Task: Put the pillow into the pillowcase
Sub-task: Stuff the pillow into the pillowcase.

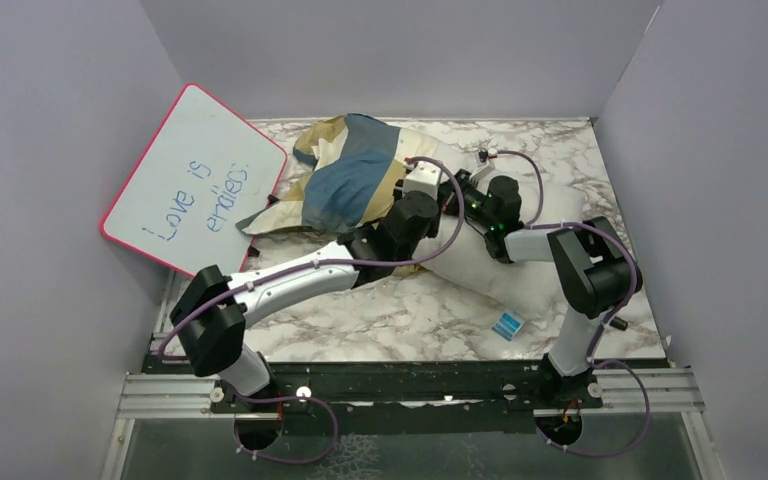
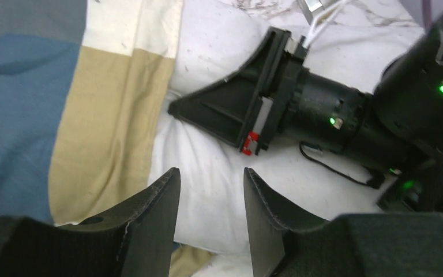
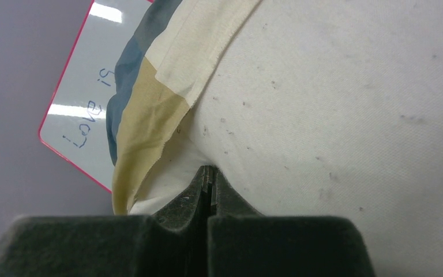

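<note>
Most of the plump white fabric pillow [image 3: 334, 104] lay outside the limp blue-tan-cream checked pillowcase [image 2: 92, 115]; left pincer [image 2: 210, 173] hovered open above it, right pincer [image 3: 209, 173] closed, tip touching it.

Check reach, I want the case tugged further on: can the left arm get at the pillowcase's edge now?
Probably yes: the left gripper hangs open over the pillow, right beside the pillowcase edge, nothing between them; the right gripper sits close by too.
</note>
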Controlling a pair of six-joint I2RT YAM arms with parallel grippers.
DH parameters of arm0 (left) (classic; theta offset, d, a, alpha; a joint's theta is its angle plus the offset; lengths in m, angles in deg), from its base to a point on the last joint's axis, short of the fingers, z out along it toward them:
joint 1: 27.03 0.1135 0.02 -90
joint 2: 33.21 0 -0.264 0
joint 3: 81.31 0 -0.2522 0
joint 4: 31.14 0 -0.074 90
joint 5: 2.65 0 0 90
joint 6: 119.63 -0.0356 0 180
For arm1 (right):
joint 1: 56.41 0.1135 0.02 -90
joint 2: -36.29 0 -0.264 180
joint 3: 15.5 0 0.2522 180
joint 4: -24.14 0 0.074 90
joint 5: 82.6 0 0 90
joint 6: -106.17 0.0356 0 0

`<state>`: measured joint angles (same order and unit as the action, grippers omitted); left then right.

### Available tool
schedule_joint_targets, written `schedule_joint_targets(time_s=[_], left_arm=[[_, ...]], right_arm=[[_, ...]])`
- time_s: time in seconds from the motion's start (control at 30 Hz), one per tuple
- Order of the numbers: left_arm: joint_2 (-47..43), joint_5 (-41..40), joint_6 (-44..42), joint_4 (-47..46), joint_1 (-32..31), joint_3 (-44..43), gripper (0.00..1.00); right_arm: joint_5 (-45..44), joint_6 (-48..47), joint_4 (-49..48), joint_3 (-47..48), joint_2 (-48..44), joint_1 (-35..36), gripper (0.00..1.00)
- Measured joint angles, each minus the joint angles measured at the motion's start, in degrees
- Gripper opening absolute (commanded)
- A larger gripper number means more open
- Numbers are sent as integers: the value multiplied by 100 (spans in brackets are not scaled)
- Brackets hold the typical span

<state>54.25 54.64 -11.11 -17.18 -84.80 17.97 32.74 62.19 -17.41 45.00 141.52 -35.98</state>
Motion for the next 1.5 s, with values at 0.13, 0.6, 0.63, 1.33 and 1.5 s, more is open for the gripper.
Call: schedule_joint_targets(time_s=[0.13, 0.6, 0.63, 1.33, 1.5], left_arm=[[544, -186, -415, 195, 247, -671, 45], [2072, -422, -1419, 800, 793, -2194, 53], [2105, -422, -1440, 833, 820, -2205, 53], [2199, 271, -1530, 625, 605, -2140, 0], [1576, 903, -726, -210, 686, -1117, 0]], right_arm=[[0, -22, 31, -20, -42, 7, 0], [-4, -70, 122, -31, -111, 15, 0], [-4, -68, 120, -31, -111, 15, 0], [-7, -37, 136, -35, -96, 13, 0], [0, 7, 138, -35, -96, 20, 0]])
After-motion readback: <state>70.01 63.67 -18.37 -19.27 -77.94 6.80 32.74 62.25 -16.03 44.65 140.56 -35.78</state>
